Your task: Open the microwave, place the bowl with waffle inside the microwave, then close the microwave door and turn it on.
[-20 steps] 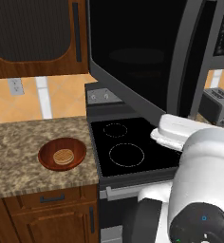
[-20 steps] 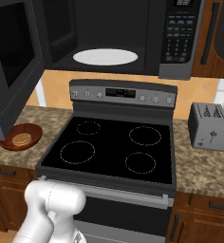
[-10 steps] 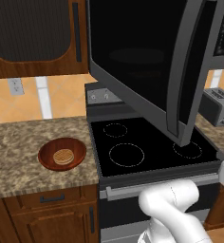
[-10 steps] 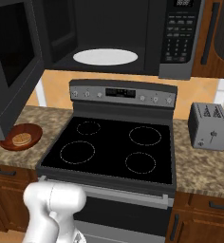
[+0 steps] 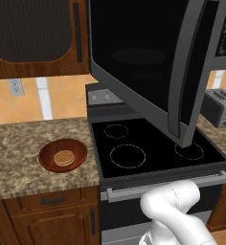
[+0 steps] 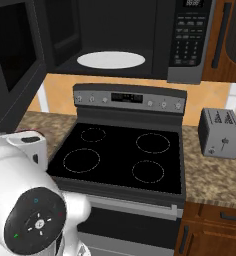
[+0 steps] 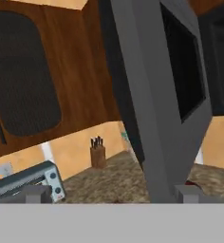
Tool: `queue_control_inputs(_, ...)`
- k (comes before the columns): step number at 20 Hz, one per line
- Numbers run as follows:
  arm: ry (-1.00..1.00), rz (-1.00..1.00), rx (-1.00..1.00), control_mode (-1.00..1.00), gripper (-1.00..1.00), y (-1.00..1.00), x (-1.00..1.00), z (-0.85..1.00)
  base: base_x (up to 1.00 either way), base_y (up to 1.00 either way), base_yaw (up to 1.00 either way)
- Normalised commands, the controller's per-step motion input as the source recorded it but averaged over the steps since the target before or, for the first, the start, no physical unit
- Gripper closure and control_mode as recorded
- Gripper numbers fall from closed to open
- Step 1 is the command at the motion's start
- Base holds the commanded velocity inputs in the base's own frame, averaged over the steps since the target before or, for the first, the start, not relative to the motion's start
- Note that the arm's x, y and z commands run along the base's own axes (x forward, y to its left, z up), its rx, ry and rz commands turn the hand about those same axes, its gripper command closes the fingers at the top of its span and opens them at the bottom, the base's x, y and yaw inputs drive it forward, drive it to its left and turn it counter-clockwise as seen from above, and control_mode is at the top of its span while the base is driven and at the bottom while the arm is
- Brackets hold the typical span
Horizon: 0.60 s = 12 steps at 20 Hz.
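The microwave door [image 5: 148, 72] is hanging wide open, swung out over the stove [image 5: 153, 150], its slanted grey bar handle [image 5: 189, 72] facing the left base camera. From the right base view the microwave [image 6: 140, 37] is showing its open cavity with the white turntable plate [image 6: 111, 60] lying inside and the keypad [image 6: 187, 35] at its right side. The bowl [image 5: 62, 155] is sitting on the granite bench [image 5: 19, 158] to the left of the stove, with the waffle [image 5: 64, 157] lying in its middle. The white arm [image 5: 175, 210] is curling low in front of the stove, well apart from the bowl, and in the right base view its big rounded joint [image 6: 25, 210] is looming at the lower left. In the hand view the camera is looking up along the grey edge of the open door [image 7: 156, 95], with brown cabinets [image 7: 47, 71] behind it, a knife block [image 7: 98, 153] standing on a far bench, and a silver appliance [image 7: 26, 180] at the lower left. The two fingers [image 7: 38, 193] are barely poking up at the bottom of that view, set apart from each other with nothing between them, so they are standing released. The toaster [image 6: 221, 132] is sitting on the bench right of the stove.
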Motion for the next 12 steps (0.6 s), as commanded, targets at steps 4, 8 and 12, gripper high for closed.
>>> queue_control_inputs(4,0.0,0.47,0.14,-1.0,-1.0,-0.49,0.87,-0.15,0.0,0.0,0.0)
queue_control_inputs(8,0.0,0.36,0.11,-1.0,-1.0,-0.09,1.0,-0.21,0.0,0.0,0.0)
queue_control_inputs(12,0.0,0.24,0.11,-1.0,-1.0,0.08,1.0,-0.02,0.0,0.0,0.0)
